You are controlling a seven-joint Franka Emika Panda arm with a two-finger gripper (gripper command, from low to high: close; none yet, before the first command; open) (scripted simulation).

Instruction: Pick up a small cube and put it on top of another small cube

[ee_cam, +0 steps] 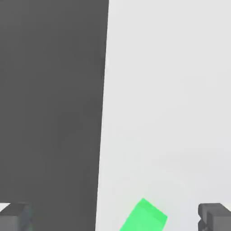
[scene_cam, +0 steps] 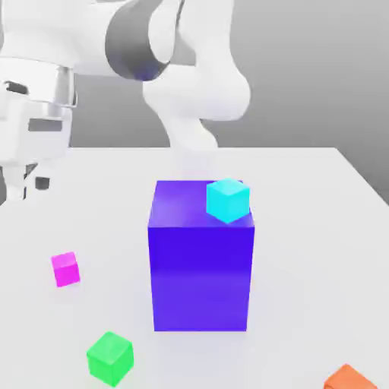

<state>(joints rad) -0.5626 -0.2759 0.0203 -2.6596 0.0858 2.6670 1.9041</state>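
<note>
In the exterior view, a white table is seen under a grey backdrop. A large blue-violet block stands upright near the middle of the table. A cyan cube is seen at the block's top, at its near corner toward the exterior view's right, apparently resting on the upper face. The small magenta-pink cube lies on the table on the exterior view's left, well apart from the block and touching nothing. A green cube is placed nearer the camera, between the pink cube and the block's near edge but apart from both. Part of an orange cube is cut by the frame at the near corner on the exterior view's right. The white arm is arched over the far side of the table, and the gripper is held above the table on the exterior view's far left, well clear of the pink cube.

In the hand view, the table's white surface is met by the dark backdrop along a nearly vertical edge. Two dark fingertips are seen at opposite sides of the picture, widely apart, with nothing clamped between them. The green cube is seen between them on the table, partly cut by the frame.
</note>
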